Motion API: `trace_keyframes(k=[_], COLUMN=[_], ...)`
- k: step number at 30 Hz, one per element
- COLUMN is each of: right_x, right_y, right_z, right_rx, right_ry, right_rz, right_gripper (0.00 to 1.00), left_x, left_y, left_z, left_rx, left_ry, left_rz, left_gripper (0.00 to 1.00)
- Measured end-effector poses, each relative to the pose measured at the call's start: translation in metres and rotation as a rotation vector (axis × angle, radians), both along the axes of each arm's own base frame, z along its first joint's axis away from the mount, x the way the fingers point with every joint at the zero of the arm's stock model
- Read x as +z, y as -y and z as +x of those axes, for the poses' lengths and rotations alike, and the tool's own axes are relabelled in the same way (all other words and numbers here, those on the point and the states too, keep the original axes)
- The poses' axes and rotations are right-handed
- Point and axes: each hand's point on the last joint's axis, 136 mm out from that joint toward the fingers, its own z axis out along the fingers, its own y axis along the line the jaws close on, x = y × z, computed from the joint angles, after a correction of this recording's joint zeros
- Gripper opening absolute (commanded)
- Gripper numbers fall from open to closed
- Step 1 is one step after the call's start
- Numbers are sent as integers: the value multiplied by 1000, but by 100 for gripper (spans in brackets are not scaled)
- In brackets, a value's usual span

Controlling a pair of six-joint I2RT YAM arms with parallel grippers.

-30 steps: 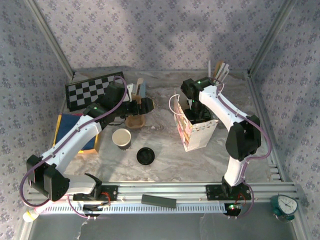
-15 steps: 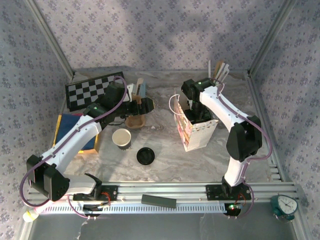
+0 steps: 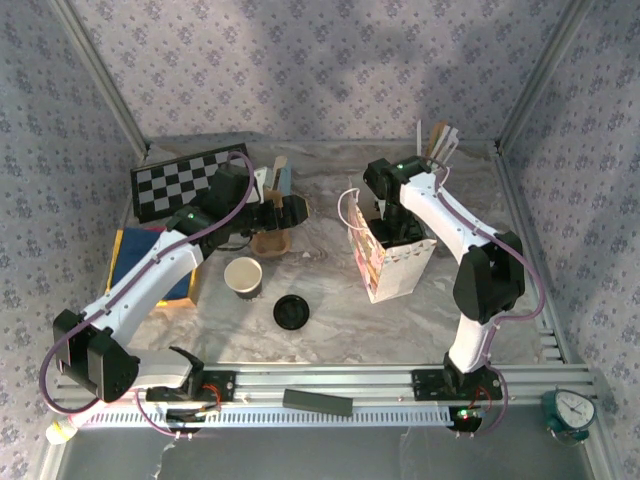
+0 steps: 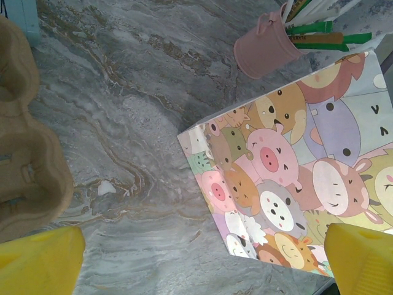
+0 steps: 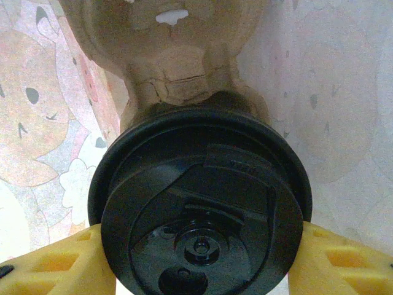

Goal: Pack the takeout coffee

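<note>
Our right gripper (image 5: 199, 261) clamps the black-lidded dark paper cup (image 5: 202, 209) upright, above the brown pulp tray (image 5: 178, 55) inside the cartoon-printed paper bag (image 3: 390, 270).

Your right gripper (image 3: 392, 228) sits inside the paper bag (image 3: 395, 275) (cartoon-printed); the open cup (image 3: 243, 277) and loose lid (image 3: 290, 312) lie to its left.

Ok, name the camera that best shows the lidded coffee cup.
Right wrist: the dark paper coffee cup with the round black plastic lid sits close up between the right tool's yellow fingers. In the top view the right arm covers the cartoon-printed paper bag's mouth; the left wrist faces that bag's outside wall.
</note>
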Motion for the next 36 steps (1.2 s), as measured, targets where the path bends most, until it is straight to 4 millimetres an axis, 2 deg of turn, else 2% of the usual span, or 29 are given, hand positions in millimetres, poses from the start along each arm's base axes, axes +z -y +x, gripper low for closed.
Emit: trace_keyframes(k=[36], right_x=[-9], right_y=[2], right_z=[-4], right_rx=[-7], right_ry=[0], right_rz=[9], right_gripper=[61], left_x=[0], left_y=[0], left_z=[0], left_rx=[0], left_ry=[0], left_rz=[0], left_gripper=[100])
